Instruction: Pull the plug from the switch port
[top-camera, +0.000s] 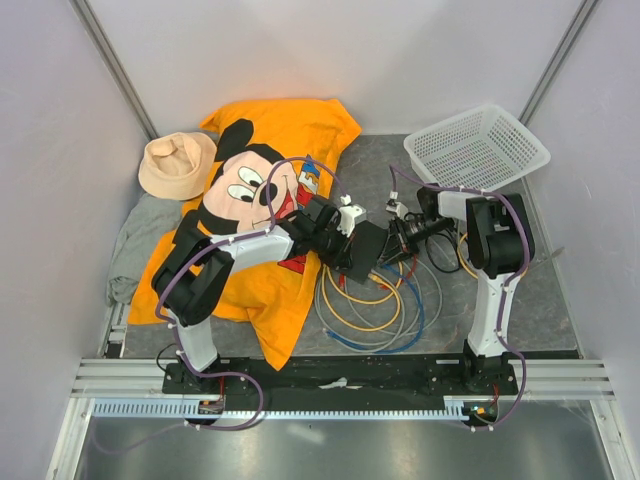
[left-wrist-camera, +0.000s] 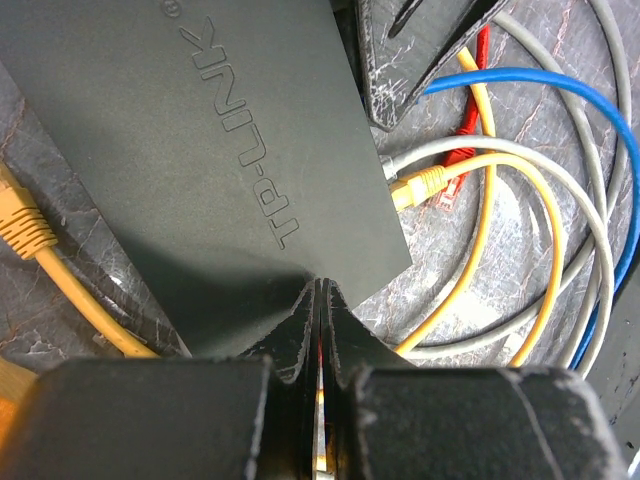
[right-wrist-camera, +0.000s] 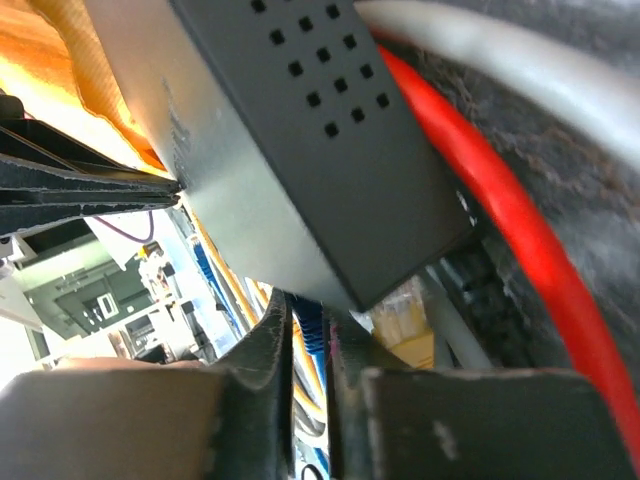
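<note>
The switch (top-camera: 368, 250) is a flat black box marked TP-LINK (left-wrist-camera: 200, 130), lying tilted on the grey mat. Yellow (left-wrist-camera: 420, 185) and grey cables enter its right edge. My left gripper (left-wrist-camera: 320, 285) is shut, its tips pressed against the switch's near edge; in the top view this gripper (top-camera: 345, 250) sits at the switch's left side. My right gripper (right-wrist-camera: 308, 310) is shut right at the switch's port edge (right-wrist-camera: 330, 180). In the top view the right gripper (top-camera: 398, 238) is at the switch's right side.
Coiled yellow, blue and grey cables (top-camera: 380, 310) lie in front of the switch. An orange Mickey shirt (top-camera: 270, 180) lies left, with a beige hat (top-camera: 175, 165) and grey cloth (top-camera: 135, 240). A white mesh basket (top-camera: 480, 148) stands back right. A loose yellow plug (left-wrist-camera: 25, 225) lies by the switch.
</note>
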